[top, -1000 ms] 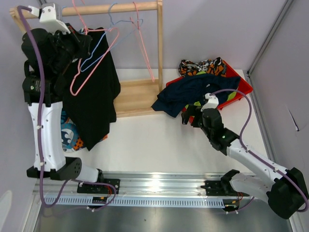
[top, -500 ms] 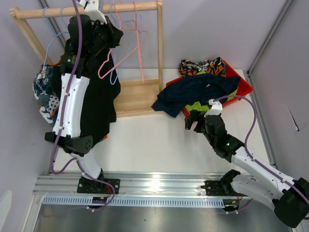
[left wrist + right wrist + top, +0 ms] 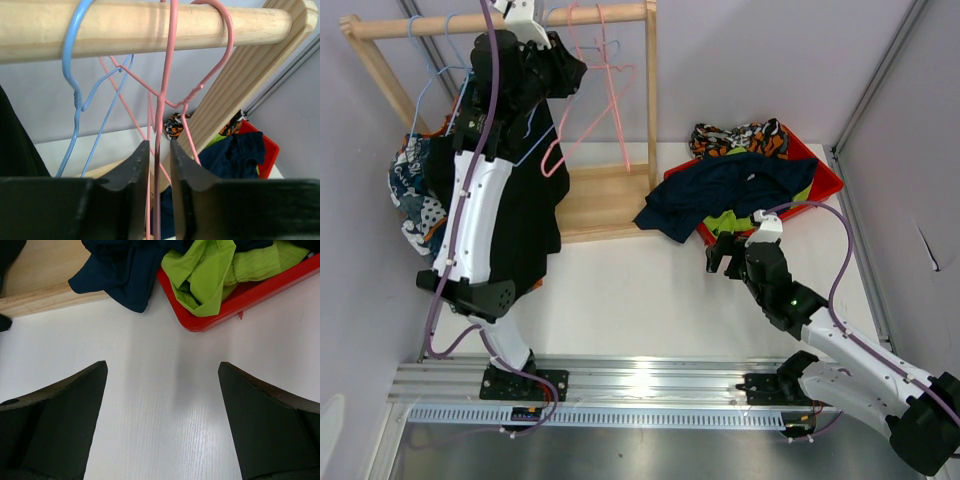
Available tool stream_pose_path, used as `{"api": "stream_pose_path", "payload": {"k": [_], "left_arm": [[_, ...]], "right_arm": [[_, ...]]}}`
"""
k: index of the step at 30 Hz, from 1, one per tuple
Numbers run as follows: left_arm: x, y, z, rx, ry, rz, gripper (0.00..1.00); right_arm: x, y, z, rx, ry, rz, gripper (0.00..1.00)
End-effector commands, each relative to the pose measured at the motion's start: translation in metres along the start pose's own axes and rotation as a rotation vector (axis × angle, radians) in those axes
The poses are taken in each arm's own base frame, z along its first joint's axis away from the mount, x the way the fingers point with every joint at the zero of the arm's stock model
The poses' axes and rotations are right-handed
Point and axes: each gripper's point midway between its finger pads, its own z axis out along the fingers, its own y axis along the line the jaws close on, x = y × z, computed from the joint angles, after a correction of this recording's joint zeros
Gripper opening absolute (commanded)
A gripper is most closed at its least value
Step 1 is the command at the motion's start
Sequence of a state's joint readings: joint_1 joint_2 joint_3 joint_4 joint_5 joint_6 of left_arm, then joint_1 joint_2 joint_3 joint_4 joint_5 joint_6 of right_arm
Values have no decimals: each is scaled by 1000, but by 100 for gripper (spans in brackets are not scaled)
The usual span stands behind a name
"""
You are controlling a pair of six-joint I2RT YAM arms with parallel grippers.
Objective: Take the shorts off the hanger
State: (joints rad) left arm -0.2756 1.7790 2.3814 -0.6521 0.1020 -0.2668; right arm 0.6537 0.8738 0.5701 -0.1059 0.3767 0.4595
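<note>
My left gripper [image 3: 563,75] is up at the wooden rod [image 3: 605,14], slightly open around the wire of a pink hanger [image 3: 582,125]. In the left wrist view the pink wire [image 3: 167,75] runs between my nearly closed fingers [image 3: 160,145]. Black shorts [image 3: 520,220] hang below the left arm. Blue-orange-white patterned shorts [image 3: 408,190] hang at the far left. My right gripper [image 3: 720,250] is open and empty over the table [image 3: 162,375], just in front of the red bin [image 3: 825,180]. Navy shorts [image 3: 720,185], lime green shorts [image 3: 210,270] and camouflage shorts [image 3: 740,138] lie in the bin.
A blue hanger [image 3: 75,95] and more pink hangers hang on the rod [image 3: 150,25]. The rack's wooden base [image 3: 600,200] and right post [image 3: 651,90] stand on the table. The navy shorts [image 3: 125,270] spill over the bin's rim [image 3: 250,295] onto the base.
My left arm has swung right along the rod, carrying the pink hanger with it. The patterned shorts now show at the far left. My right gripper has drawn back slightly from the bin.
</note>
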Motion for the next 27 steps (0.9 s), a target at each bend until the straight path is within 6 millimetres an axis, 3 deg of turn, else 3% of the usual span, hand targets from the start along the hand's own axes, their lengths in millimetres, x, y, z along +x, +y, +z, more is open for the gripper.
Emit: {"api": "stream_pose_path", "payload": {"k": [1,10,13,14,16,17,21,23,27], "left_arm": [[-43,-15,-42,16,-117,29,37],[-56,-1,-91,-88,-132,122,57],[-72,27,-117,-236,-177,147,61],[-78,50,-126,-300,-187,132,61],[-76,65,-136,-311,-184,68,63],[-80,82,-146,-352,-200,60,63],[-69,112,-158,-445,-171,95,76],[-68,126,-163,-489,-164,113,76],[-55,148,-153,-512,-129,101,76]], "right_arm": [[-8,3,-2,-11,-35,18,99],[-8,6,-8,-34,-35,38,99],[-8,8,-13,-46,-33,34,99],[-8,8,-15,-48,-33,33,99],[-9,9,-17,-55,-30,24,99],[-10,10,-19,-58,-27,20,99],[-16,15,-29,-83,-23,7,99],[-16,16,-34,-89,-15,3,99],[-13,18,-43,-102,-16,7,99]]}}
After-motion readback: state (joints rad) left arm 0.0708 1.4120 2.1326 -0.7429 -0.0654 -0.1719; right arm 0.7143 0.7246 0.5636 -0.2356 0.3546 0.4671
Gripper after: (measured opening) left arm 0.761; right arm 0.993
